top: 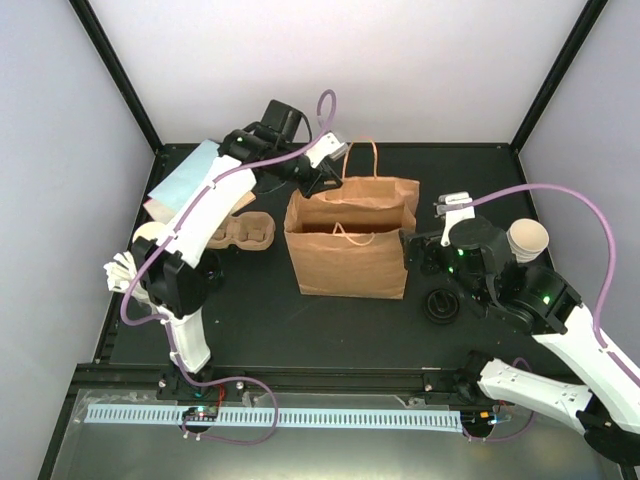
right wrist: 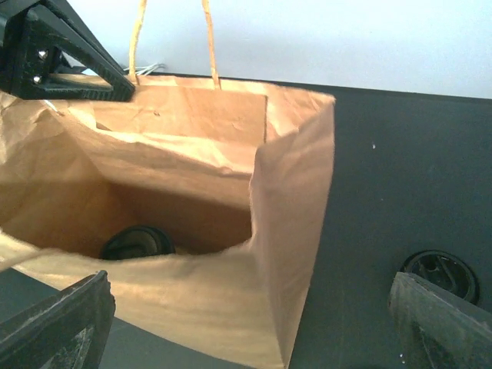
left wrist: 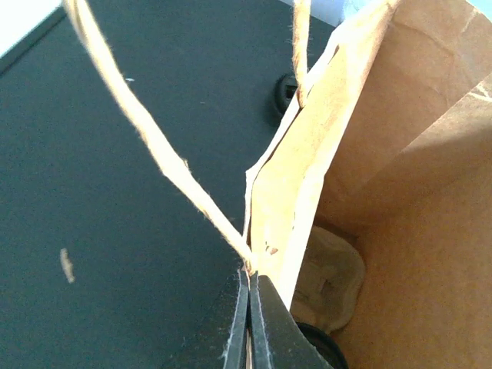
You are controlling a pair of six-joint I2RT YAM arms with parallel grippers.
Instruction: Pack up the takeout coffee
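One in, one waiting

One lidded cup, going by its black top, sits deep in the brown bag in the middle of the table. The left gripper is pinched tight on the bag's far rim, evidently to hold the mouth open. The right gripper hangs spread wide and empty beside the bag. A loose lid and an unlidded cup wait toward the table's right edge.

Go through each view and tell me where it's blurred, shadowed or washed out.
Top external: sharp and evenly lit, the white walls brightest. Left wrist: uneven light inside the brown bag, a bright band across its wall; the left gripper is near-black. Right wrist: the right gripper is blurred and dark at the bottom corners; the bag's floor lies in shadow.
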